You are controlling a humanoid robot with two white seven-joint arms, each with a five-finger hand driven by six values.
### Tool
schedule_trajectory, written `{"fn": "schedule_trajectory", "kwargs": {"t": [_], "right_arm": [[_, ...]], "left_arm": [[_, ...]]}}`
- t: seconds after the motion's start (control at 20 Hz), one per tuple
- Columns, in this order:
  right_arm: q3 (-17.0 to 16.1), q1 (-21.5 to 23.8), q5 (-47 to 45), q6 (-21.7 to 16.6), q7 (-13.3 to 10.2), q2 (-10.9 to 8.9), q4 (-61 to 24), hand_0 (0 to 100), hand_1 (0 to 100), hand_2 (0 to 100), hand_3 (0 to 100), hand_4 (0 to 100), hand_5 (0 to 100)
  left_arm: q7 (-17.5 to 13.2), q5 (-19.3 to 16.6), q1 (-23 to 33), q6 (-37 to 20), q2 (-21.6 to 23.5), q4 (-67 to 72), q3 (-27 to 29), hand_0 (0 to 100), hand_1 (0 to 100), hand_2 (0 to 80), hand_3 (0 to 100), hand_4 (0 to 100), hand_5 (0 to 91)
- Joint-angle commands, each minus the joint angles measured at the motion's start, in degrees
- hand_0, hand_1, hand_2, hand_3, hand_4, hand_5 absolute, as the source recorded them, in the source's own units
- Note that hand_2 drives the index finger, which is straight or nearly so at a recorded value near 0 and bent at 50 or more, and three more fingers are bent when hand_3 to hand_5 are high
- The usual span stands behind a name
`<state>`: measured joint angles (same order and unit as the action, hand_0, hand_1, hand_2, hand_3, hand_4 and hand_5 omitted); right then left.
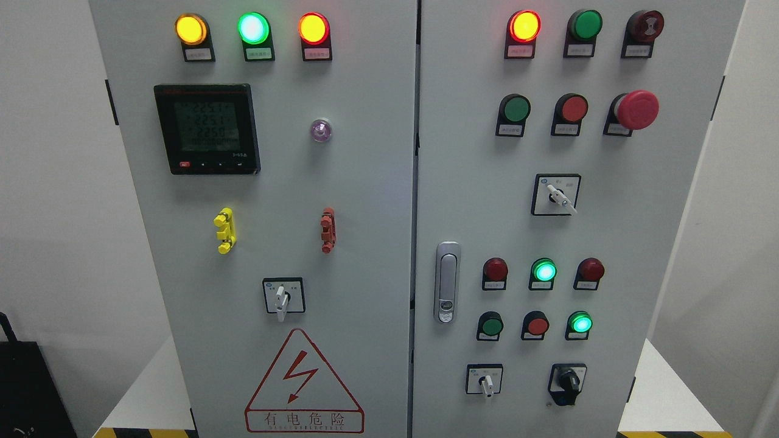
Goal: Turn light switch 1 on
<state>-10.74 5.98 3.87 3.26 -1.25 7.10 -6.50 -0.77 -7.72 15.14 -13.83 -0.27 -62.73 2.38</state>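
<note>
Neither hand shows; left-door selector switch (280,299) lever stands vertical, pointing down.

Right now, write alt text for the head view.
A grey two-door electrical cabinet fills the view, with no robot hand in sight. Its left door carries lit indicator lamps, a digital meter and a rotary switch; the right carries pushbuttons, a red emergency stop and more switches.

meter (207,129) on left door, latch handle (447,281) on right door
</note>
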Motion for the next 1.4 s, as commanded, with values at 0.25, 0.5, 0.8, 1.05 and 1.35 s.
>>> {"fn": "schedule_trajectory", "kwargs": {"t": [0.25, 0.5, 0.8, 1.05, 1.35], "right_arm": [[0.01, 0.00, 0.00, -0.01, 0.02, 0.02, 0.00, 0, 0, 0, 0, 0, 0], [-0.07, 0.00, 0.00, -0.01, 0.02, -0.06, 0.00, 0, 0, 0, 0, 0, 0], [0.01, 0.00, 0.00, -0.01, 0.02, 0.02, 0.00, 0, 0, 0, 0, 0, 0], [0.01, 0.00, 0.00, -0.01, 0.02, 0.02, 0.00, 0, 0, 0, 0, 0, 0], [0.01, 0.00, 0.00, -0.01, 0.02, 0.02, 0.00, 0, 0, 0, 0, 0, 0]], "left_arm": [[3.58, -0.37, 0.95, -5.06, -1.31, -25.68, 1.05, 40, 21, 30.3, 51, 67, 41.1], [4.98, -0.19, 1.03, -6.91, -1.31, -29.28, 1.05, 37, 34, 39.7, 66, 80, 67.1], [4.99, 0.95, 1.47, -6.83, -1.23, -36.39, 0.44, 36, 37, 44.8, 75, 86, 75.4], [4.99, 0.95, 1.47, -6.39, -1.14, -43.78, -0.09, 36, 37, 46.0, 78, 87, 77.2], [5.16, 0.69, 1.47, -5.34, -1.05, -50.82, -3.43, 34, 35, 46.9, 78, 88, 78.5]]}}
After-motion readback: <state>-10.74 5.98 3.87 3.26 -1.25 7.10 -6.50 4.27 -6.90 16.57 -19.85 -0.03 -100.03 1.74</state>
